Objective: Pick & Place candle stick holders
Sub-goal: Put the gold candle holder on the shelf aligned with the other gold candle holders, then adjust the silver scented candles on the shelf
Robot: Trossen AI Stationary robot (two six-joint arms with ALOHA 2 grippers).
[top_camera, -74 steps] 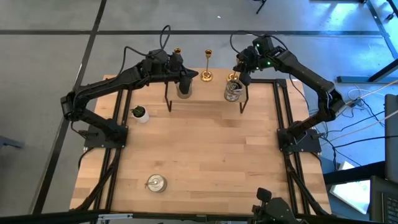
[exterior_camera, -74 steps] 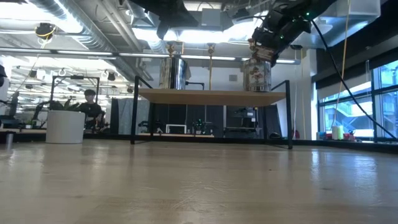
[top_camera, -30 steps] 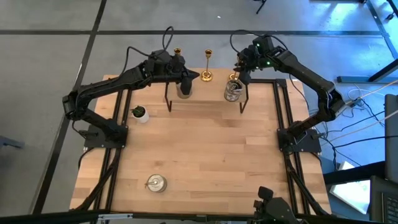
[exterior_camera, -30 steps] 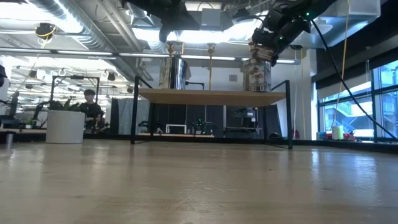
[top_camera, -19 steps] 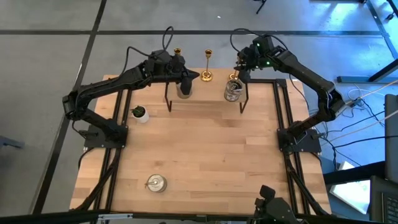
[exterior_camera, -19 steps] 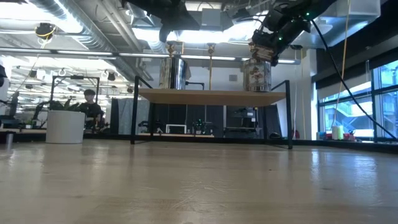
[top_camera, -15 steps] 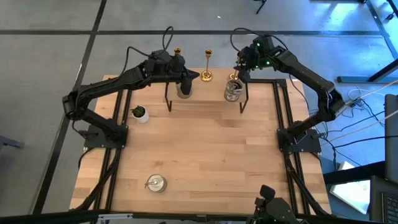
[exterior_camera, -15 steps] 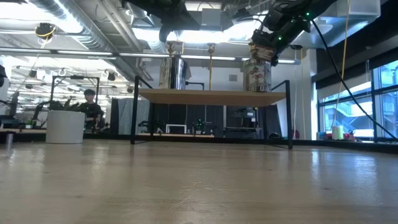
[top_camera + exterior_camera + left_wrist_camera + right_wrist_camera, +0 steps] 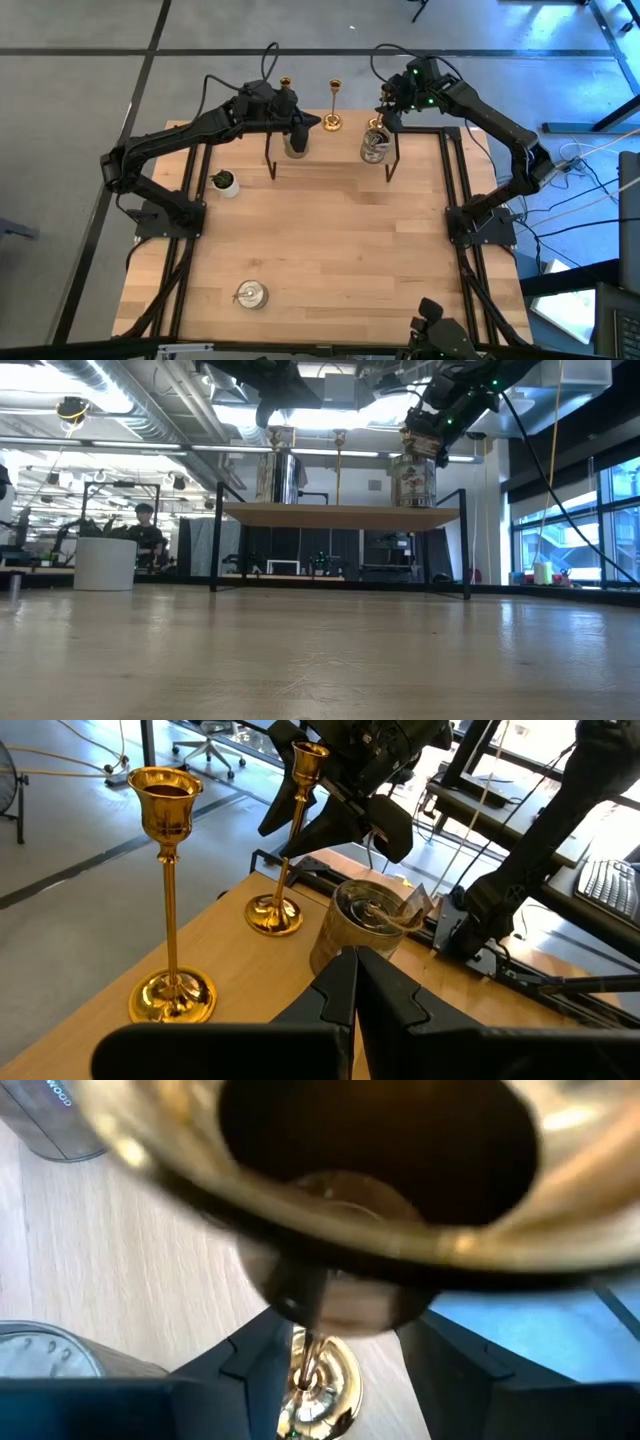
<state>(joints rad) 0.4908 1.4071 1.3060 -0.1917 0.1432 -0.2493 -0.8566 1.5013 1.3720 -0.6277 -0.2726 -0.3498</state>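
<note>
On the raised wooden shelf (image 9: pixel 330 165) at the table's far edge stand three gold candle stick holders (image 9: pixel 333 108) (image 9: pixel 285 88) (image 9: pixel 376 126) on their round bases, and two squat silvery ones (image 9: pixel 296 141) (image 9: pixel 373 148). A third silvery holder (image 9: pixel 251 294) sits on the near left of the table. My right gripper (image 9: pixel 345 1342) is part open around the rightmost gold holder (image 9: pixel 315 1380), below its cup. Its fingers stand on either side of the slim stem (image 9: pixel 303 1348), with the cup close below the camera. My left gripper (image 9: pixel 355 970) hovers shut over the shelf near the left silvery holder, holding nothing.
A tiny white pot with a green plant (image 9: pixel 224 182) stands on the table's left side. The shelf's dark legs (image 9: pixel 270 160) (image 9: pixel 393 160) reach down to the tabletop. The middle and near right of the wooden table (image 9: pixel 350 260) are bare.
</note>
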